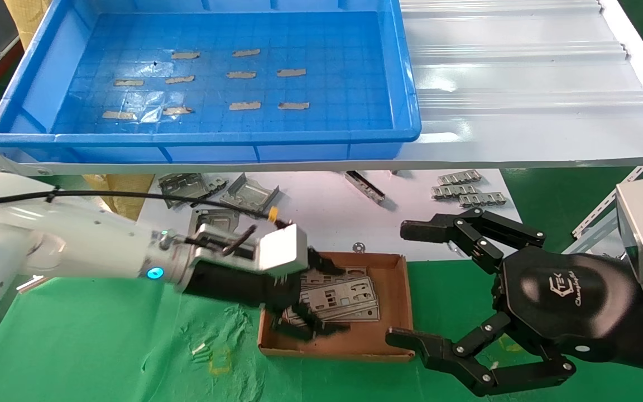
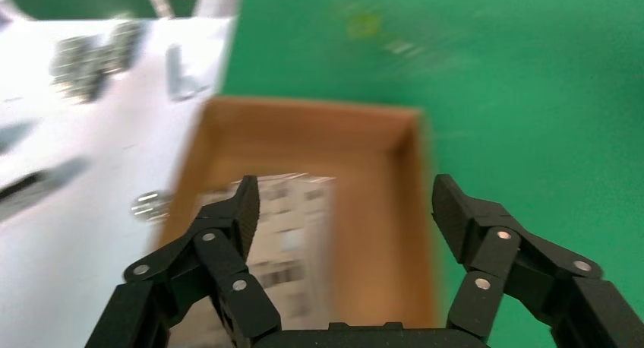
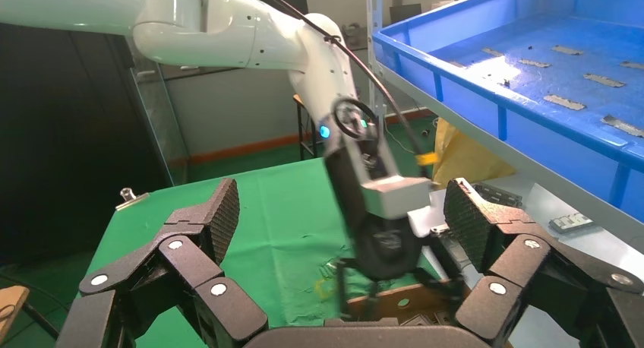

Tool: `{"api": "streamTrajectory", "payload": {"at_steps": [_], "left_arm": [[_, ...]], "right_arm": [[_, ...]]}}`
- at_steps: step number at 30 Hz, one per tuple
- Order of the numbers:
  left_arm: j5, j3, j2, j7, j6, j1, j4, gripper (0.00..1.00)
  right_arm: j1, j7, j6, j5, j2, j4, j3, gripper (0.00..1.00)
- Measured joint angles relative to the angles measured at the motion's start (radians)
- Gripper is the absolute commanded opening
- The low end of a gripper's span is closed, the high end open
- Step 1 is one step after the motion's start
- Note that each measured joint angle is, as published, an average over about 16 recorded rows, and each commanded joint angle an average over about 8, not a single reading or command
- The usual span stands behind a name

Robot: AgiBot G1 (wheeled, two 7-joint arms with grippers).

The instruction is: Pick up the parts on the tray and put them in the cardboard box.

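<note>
Lying stacked in the cardboard box [image 1: 397, 301], the parts [image 1: 335, 301] look thin, stiff, probably slippery, best pinched by an edge; left gripper [image 1: 307, 307] hovers spread above, right gripper [image 1: 411, 285] idle, spread; tray [image 1: 405, 84] holds only tape scraps [image 1: 243, 105]

The only readable marking is a white logo on the black housing of the right gripper [image 1: 405, 279], showing the letters "TEK" beside an emblem, with a line of cursive script beneath it too small to make out.
</note>
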State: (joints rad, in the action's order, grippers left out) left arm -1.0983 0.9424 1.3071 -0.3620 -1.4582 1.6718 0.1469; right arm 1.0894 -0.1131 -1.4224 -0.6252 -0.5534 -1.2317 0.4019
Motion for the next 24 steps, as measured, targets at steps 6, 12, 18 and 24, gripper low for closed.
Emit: {"api": "streamTrajectory", "payload": {"at_steps": [6, 12, 18, 24], "left_arm": [[0.035, -0.018, -0.019, 0.011, -0.097, 0.005, -0.022, 1.00], [0.052, -0.028, -0.027, 0.015, -0.120, 0.004, -0.029, 1.00], [0.059, -0.044, -0.044, 0.030, -0.115, -0.012, 0.002, 1.00], [0.077, -0.084, -0.087, 0.064, -0.107, -0.051, 0.078, 1.00]], "right_arm": [[0.000, 0.000, 0.000, 0.000, 0.000, 0.000, 0.000, 1.00], [0.000, 0.000, 0.000, 0.000, 0.000, 0.000, 0.000, 1.00], [0.000, 0.000, 0.000, 0.000, 0.000, 0.000, 0.000, 1.00], [0.000, 0.000, 0.000, 0.000, 0.000, 0.000, 0.000, 1.00]]}}
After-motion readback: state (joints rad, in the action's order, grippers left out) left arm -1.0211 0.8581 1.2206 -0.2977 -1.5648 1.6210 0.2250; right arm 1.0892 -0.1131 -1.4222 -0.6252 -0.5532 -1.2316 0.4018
